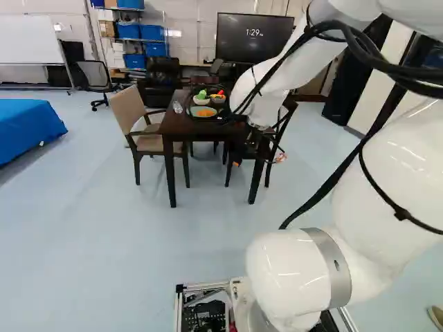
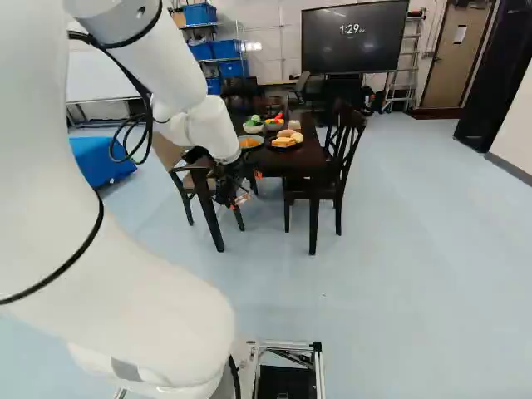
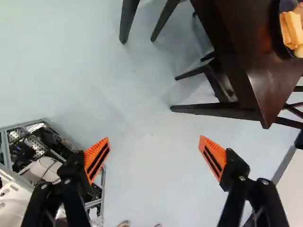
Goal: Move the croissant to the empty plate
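Note:
My gripper hangs low at the near side of the dark table. In the wrist view the gripper is open, its orange-padded fingers wide apart with only floor between them. On the table, in the right base view, a dark plate holds several bread-like pieces; which one is the croissant I cannot tell. Some of this bread also shows in the wrist view, beyond the table edge, far from the fingers. A light blue plate carries orange food. No empty plate can be made out.
Two bowls of coloured food stand behind the blue plate, a clear cup beside it. A beige armchair stands left of the table, a dark wooden chair right of it. A shoe shows beside the base.

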You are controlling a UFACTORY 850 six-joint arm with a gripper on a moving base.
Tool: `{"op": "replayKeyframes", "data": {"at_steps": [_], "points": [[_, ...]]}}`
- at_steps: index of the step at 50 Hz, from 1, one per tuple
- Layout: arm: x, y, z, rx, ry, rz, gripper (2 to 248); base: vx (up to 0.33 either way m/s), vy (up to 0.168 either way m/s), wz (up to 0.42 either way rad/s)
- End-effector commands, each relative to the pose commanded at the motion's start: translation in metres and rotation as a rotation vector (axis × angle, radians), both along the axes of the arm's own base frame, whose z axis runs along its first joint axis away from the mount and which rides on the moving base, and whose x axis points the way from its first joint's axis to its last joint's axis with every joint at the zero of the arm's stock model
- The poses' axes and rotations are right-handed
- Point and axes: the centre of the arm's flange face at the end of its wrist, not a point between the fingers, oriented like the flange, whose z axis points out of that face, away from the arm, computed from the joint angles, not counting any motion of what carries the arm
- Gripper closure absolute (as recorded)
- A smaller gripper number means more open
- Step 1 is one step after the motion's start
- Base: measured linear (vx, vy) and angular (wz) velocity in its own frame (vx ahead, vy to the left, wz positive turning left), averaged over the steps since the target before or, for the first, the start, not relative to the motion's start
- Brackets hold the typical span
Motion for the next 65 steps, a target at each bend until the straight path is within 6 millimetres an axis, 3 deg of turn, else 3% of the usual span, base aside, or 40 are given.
{"op": "replayKeyframes", "data": {"at_steps": [34, 65], "points": [[-0.039, 0.003, -0.046, 0.213, -0.288, -0.273, 3, 0.0, 0.0, 0.0], [-0.077, 0.005, -0.073, 0.425, -0.49, -0.436, 3, 0.0, 0.0, 0.0]]}}
